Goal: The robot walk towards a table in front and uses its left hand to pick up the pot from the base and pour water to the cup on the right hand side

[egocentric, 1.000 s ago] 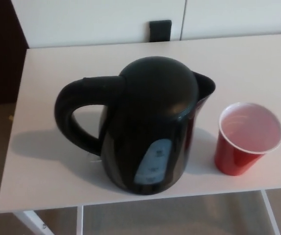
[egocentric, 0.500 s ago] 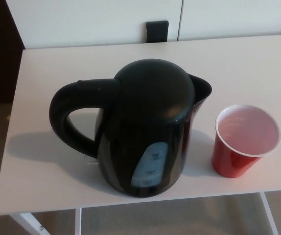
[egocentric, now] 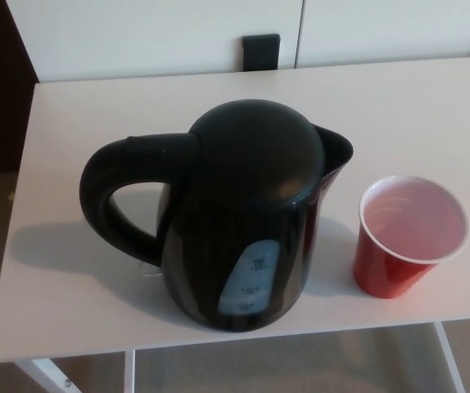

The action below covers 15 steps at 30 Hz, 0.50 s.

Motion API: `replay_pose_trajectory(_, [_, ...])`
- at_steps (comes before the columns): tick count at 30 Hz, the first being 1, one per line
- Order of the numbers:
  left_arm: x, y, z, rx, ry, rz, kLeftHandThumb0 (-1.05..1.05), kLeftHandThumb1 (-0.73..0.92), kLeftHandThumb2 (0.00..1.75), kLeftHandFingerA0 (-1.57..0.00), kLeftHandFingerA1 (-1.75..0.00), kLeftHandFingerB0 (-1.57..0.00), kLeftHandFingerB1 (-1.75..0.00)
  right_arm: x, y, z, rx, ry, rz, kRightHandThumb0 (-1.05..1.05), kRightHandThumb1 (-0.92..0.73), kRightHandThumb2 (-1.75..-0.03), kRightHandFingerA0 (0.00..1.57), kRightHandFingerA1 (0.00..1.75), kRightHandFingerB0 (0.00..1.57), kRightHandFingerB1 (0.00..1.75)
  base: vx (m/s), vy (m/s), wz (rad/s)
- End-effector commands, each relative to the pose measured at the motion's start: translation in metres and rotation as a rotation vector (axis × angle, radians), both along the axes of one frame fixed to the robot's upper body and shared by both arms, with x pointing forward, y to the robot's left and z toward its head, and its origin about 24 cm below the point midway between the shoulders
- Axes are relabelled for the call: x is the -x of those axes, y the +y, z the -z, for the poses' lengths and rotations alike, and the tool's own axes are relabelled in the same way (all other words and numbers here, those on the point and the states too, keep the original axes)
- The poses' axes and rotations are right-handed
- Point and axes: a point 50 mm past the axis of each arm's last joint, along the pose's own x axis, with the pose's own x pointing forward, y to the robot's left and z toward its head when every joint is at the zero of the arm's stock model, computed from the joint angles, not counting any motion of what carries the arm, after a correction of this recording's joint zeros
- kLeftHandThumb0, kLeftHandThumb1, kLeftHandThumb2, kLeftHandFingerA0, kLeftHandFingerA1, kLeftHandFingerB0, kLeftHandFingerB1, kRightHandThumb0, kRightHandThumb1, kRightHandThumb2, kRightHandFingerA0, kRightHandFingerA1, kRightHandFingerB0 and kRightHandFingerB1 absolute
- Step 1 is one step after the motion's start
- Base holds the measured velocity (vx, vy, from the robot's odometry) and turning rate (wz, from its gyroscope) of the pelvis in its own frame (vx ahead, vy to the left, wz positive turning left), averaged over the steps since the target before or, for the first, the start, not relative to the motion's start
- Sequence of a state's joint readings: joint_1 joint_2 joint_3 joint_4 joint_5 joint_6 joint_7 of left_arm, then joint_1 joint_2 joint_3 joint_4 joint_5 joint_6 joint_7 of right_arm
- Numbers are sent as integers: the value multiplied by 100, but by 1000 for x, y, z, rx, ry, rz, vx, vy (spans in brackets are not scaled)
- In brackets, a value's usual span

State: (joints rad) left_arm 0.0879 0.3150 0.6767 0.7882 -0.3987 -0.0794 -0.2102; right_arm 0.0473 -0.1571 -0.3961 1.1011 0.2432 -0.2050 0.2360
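1. Since the earlier frames the whole picture has slid a little to the left and the pot looms slightly larger: the camera has moved, not the things on the table.
2. Neither robot hand shows in the head view, so how far either is open, or whether it holds anything, cannot be told.
3. The black pot [egocentric: 239, 217] stands upright near the table's [egocentric: 71, 106] front edge, its looped handle [egocentric: 116, 196] toward the robot's left and its spout [egocentric: 337, 151] toward the right. Its base is hidden beneath it.
4. The red cup [egocentric: 407, 237] stands upright just beside the pot on the spout side, apart from it.
5. Judgement: the pot is stiff, smooth plastic, likely heavy if filled; the handle's upper bar is the place to grasp. The cup looks light and easily tipped.
6. The pickup has not yet begun.
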Motion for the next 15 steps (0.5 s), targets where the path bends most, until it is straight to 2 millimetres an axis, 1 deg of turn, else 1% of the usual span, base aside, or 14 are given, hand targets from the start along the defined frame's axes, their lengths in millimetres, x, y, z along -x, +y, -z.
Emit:
replay_pose_trajectory(1, [-91,-69,-195,-542,-553,607,-56,34,75,-3,-33,-2,-22,-5,-1,-2,-6,-10,-17,-12,-45,-91,34,62,20,55,0,0,0])
replay_pose_trajectory(2, [-94,-90,-214,-585,-617,695,-56,34,75,-3,-33,-2,-22,-6,-1,-2,-8,-10,-18,-12,-45,-91,34,62,20,55,0,0,0])
replay_pose_trajectory(3, [-97,-96,-214,-582,-624,715,-60,34,73,-5,-28,-4,-16,-4,-2,-1,-6,-3,-18,-14,-46,-91,36,63,21,56,0,0,0])
replay_pose_trajectory(4, [-98,-99,-214,-580,-626,721,-60,34,73,-5,-28,-4,-16,-4,-2,-1,-4,1,-18,-14,-46,-91,36,63,21,56,0,0,0])
replay_pose_trajectory(5, [-106,-112,-212,-581,-648,775,-68,38,71,-12,-28,-11,-6,-3,-2,-1,-15,-1,-12,-13,-46,-91,39,64,23,56,0,0,0])
replay_pose_trajectory(6, [-111,-121,-211,-575,-661,806,-66,38,72,-9,-30,-11,-9,-3,-2,-1,-17,-1,-10,-13,-46,-92,39,64,23,56,0,0,0])
replay_pose_trajectory(7, [-113,-126,-209,-569,-668,816,-64,40,74,-6,-39,-13,-15,-4,-2,-1,-16,0,-2,-12,-46,-92,41,65,24,56,0,0,0])
replay_pose_trajectory(8, [-114,-129,-209,-567,-671,819,-64,40,74,-6,-39,-13,-15,-5,-2,-2,-19,0,9,-12,-46,-92,41,65,24,56,0,0,0])
replay_pose_trajectory(9, [-115,-133,-207,-563,-673,829,-65,41,75,-7,-43,-11,-18,-6,-3,-2,-16,-2,8,-12,-46,-92,40,65,24,57,0,0,0])
replay_pose_trajectory(12, [-115,-134,-207,-560,-670,830,-65,41,75,-7,-43,-11,-18,-6,-3,-2,-15,-2,7,-12,-46,-92,40,65,24,57,0,0,0])
replay_pose_trajectory(13, [-120,-142,-203,-573,-654,847,-67,42,56,-12,-34,-11,-22,-6,-4,-2,-14,0,1,-15,-43,-90,36,62,22,56,0,0,0])
replay_pose_trajectory(14, [-126,-152,-197,-589,-631,877,-63,44,55,-12,-33,-10,-23,-6,-5,-2,-15,-1,-6,-14,-43,-90,36,62,22,56,0,0,0])
replay_pose_trajectory(15, [-128,-156,-196,-592,-621,889,-63,44,55,-12,-33,-10,-23,-7,-5,-3,-18,-5,-5,-14,-43,-90,36,62,22,56,0,0,0])
